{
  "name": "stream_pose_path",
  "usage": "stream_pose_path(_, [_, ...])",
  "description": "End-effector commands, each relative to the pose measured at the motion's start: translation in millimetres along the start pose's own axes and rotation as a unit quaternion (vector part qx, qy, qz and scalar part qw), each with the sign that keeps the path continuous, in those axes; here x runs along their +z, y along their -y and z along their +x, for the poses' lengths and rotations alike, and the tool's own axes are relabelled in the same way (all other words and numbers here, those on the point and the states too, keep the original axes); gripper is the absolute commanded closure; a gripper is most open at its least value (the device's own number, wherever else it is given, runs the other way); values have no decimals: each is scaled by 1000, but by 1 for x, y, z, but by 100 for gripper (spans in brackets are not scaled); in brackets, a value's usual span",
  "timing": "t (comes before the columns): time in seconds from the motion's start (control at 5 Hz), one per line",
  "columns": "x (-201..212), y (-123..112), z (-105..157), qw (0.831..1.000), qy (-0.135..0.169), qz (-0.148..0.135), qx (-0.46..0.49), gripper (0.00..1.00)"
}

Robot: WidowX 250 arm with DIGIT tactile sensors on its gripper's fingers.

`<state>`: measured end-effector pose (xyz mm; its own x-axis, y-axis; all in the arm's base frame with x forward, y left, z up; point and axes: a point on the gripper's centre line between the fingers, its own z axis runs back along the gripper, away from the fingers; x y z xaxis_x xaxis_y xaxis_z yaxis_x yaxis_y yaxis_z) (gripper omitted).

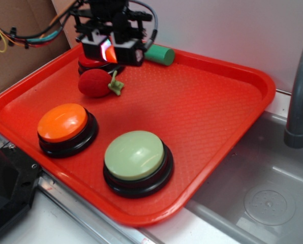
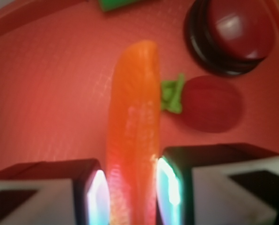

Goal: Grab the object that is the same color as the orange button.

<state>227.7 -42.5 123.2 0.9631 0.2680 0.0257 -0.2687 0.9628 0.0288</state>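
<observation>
The orange button (image 1: 63, 122) is sitting at the red tray's (image 1: 217, 117) left front, the gripper (image 1: 112, 49) is pinching the orange wedge (image 2: 132, 136) between its pads above the tray's back, and the red toy strawberry (image 2: 209, 103) is lying just right of the wedge

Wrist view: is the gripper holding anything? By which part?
Yes. The gripper is shut on the orange wedge, its fingers pinching the two long sides at the end nearest the camera. The far, rounded end sticks out free above the red tray.
</observation>
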Motion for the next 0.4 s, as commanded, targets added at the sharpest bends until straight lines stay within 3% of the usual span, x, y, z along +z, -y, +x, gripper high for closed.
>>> stream_pose_path(0.0, [85, -14, -15, 989, 67, -24, -128, 100])
stream_pose_path(0.2, [97, -25, -17, 989, 65, -37, -129, 100])
